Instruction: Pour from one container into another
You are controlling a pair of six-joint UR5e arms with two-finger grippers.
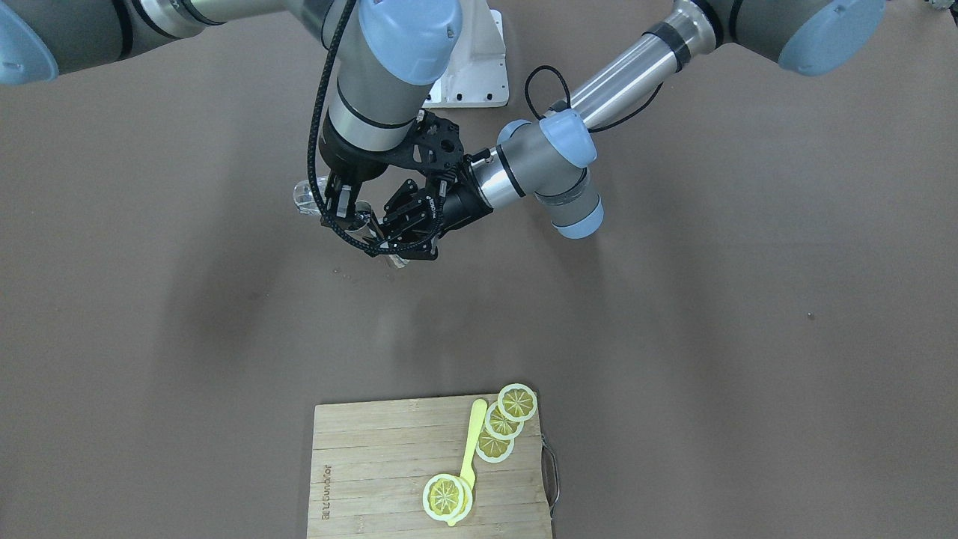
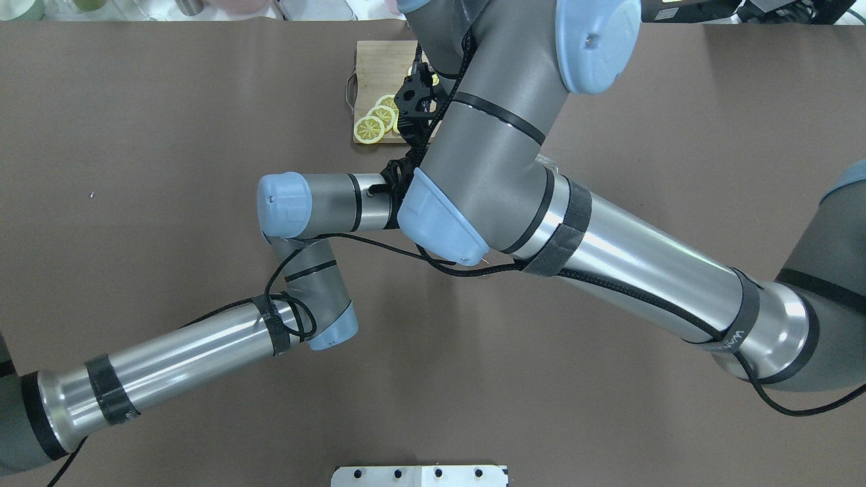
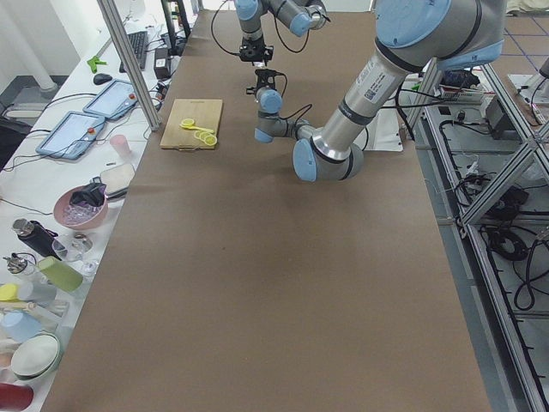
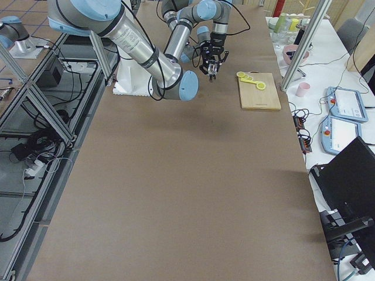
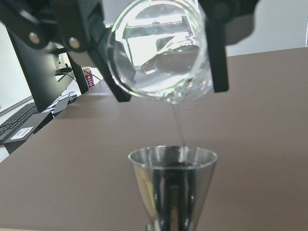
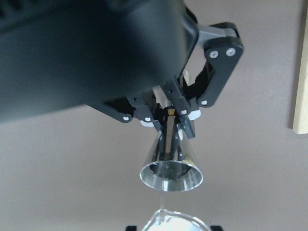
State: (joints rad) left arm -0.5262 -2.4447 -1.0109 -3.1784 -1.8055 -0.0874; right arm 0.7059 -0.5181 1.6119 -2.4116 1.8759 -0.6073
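The right jaws are clamped on a clear round glass (image 5: 159,57), held tipped above the table (image 1: 673,337). A thin stream of clear liquid (image 5: 179,126) falls into a shiny conical metal jigger (image 5: 173,185), which is held upright just beneath it. The left jaws are closed on the jigger's narrow lower end.

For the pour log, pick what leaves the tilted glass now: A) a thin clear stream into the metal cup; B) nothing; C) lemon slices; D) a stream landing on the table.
A: a thin stream falls from the glass into the metal cup directly below.
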